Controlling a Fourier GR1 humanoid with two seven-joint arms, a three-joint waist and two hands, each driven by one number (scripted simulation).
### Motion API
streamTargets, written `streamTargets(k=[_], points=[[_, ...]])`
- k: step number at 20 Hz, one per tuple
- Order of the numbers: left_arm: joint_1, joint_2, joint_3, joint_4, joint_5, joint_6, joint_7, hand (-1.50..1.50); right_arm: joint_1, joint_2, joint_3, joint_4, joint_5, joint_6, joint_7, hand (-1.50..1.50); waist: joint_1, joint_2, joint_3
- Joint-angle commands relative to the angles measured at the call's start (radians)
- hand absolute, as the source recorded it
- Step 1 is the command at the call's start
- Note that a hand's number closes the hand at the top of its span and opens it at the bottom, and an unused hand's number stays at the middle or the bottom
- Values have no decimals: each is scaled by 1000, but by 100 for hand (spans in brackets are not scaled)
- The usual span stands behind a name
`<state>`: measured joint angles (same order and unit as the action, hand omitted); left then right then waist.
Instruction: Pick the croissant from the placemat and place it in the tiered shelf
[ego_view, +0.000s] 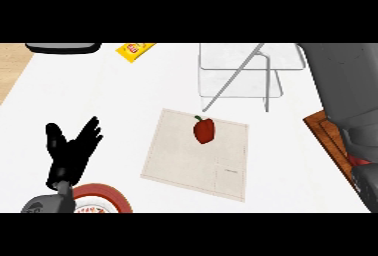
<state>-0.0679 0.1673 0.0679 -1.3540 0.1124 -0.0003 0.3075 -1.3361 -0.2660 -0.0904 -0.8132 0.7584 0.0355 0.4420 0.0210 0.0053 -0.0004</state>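
My left hand (71, 147) shows at the lower left of the head view, fingers up and spread apart, holding nothing. It rests over the white bench (96, 95), well apart from the placemat (193, 157).

My right forearm (347, 100) runs down the right edge of the view as a large grey mass. Its hand is not visible, so I cannot tell its state.

The placemat is a pale beige square lying flat near the middle of the bench, slightly rotated. On its upper part lies a dark red, pepper-shaped item with a small green stem (204, 130); no croissant is visible on the mat.

The tiered shelf (240, 72), clear-walled with a grey diagonal strut, stands just beyond the placemat's far edge.

Other items:
- Red-rimmed plate (114, 196), lower left, just beside my left forearm.
- Yellow packet (135, 50), far edge of the bench.
- Brown wooden board (325, 132), right side, partly hidden by my right forearm.
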Motion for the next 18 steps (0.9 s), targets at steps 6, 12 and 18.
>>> streamTargets(k=[6, 12, 18], points=[[52, -10, 1, -19, 4, -21, -30, 0, -24, 6, -21, 98, -7, -42, -110, 150, -4, -4, 0], [26, -16, 0, 16, -14, -16, -49, 0, -28, -62, -21, 212, 22, -25, -203, 150, -3, 0, 0], [-8, 8, 20, 48, -16, -16, -29, 0, -68, -29, -186, 188, -106, -163, -99, -150, -3, 2, 0]])
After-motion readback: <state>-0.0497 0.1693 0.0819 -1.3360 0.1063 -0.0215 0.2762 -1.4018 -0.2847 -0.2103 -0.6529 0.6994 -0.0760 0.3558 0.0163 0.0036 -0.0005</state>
